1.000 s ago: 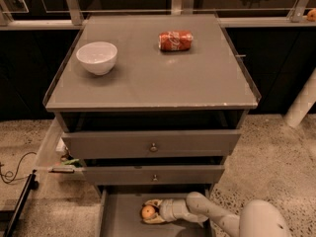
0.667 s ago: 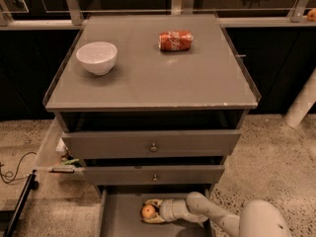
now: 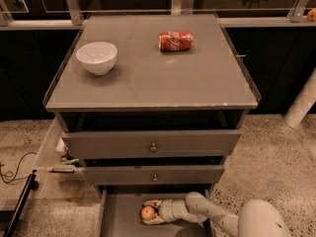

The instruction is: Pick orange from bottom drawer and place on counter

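The orange (image 3: 147, 213) lies in the open bottom drawer (image 3: 121, 220), at the bottom of the view. My gripper (image 3: 149, 212) reaches in from the right, with one finger above the orange and one below it, close around it. The arm (image 3: 212, 215) runs off to the lower right. The counter (image 3: 153, 78) is the flat grey cabinet top above.
A white bowl (image 3: 97, 57) stands on the counter's left part. A dented red soda can (image 3: 175, 40) lies at the back middle. Two knobbed grey drawers (image 3: 153, 143) stick out above the bottom drawer. Cables and clutter (image 3: 64, 163) lie on the floor at left.
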`<state>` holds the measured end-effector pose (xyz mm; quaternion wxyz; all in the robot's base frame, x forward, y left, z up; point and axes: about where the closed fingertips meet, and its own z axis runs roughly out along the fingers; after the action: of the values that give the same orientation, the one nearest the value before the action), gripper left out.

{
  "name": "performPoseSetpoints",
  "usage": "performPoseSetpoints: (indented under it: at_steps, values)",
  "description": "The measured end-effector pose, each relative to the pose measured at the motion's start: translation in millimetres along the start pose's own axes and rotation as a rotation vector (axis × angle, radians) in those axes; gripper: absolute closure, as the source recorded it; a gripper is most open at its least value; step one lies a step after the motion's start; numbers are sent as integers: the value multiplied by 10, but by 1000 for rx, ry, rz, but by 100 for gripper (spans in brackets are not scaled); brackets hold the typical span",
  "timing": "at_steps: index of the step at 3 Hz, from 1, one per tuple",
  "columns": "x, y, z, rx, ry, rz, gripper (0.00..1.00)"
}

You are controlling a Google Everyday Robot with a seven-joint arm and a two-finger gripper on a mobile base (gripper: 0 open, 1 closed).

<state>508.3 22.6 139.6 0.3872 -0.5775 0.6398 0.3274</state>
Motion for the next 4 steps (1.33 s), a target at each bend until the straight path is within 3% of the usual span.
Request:
performPoseSetpoints:
  at_steps: [1, 2, 4]
  values:
    - [-48, 48, -81, -13, 3, 18, 100]
    - [-166, 91, -345, 13, -10, 22, 100]
    - [-454, 201, -1323, 126, -39, 5, 100]
